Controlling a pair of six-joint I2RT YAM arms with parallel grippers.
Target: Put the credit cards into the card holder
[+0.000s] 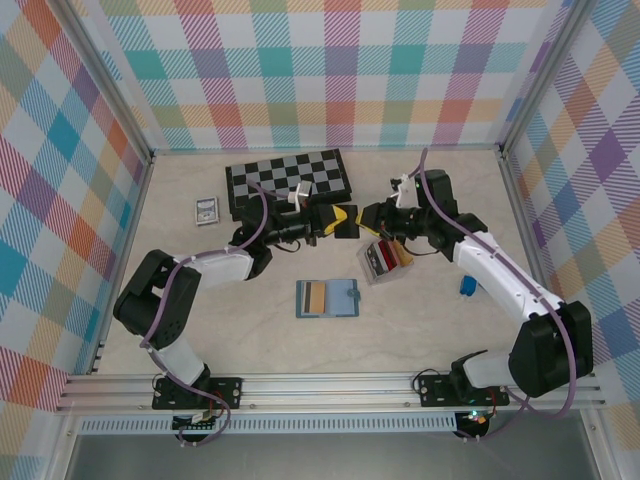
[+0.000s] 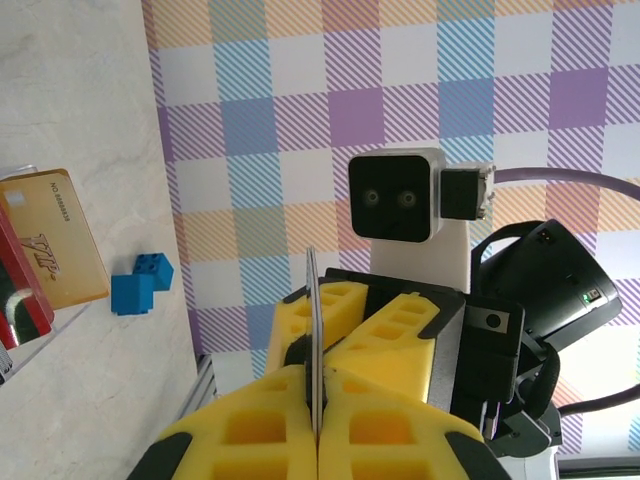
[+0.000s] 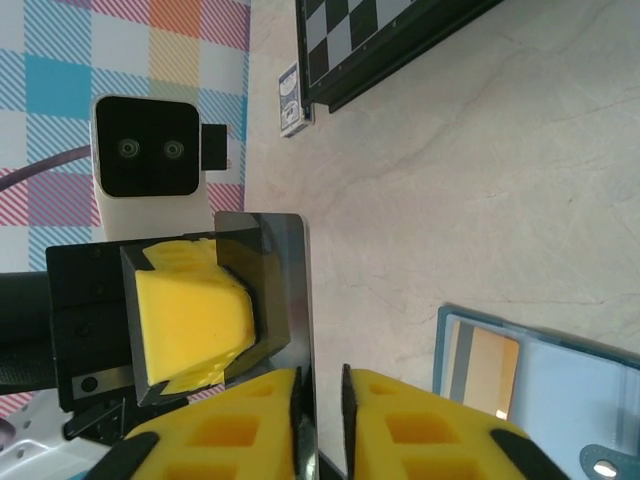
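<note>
A dark brown-black credit card [image 1: 347, 224] hangs in the air between the two grippers, above the table. My left gripper [image 1: 336, 221] is shut on it; in the left wrist view the card [image 2: 312, 330] stands edge-on, pinched between the yellow pads. My right gripper [image 3: 320, 385] is open a little, and the card [image 3: 280, 290] lies against one finger with a gap to the other. The teal-blue card holder [image 1: 343, 299] lies open on the table below, with an orange-tan card [image 1: 315, 297] in it. Red and orange cards [image 1: 384, 257] stand in a small grey box.
A black-and-white chessboard [image 1: 290, 178] lies at the back, with a small silver-framed rectangle [image 1: 206, 210] to its left. A blue block [image 1: 467, 286] sits by the right arm. Plaid walls close in the table on three sides.
</note>
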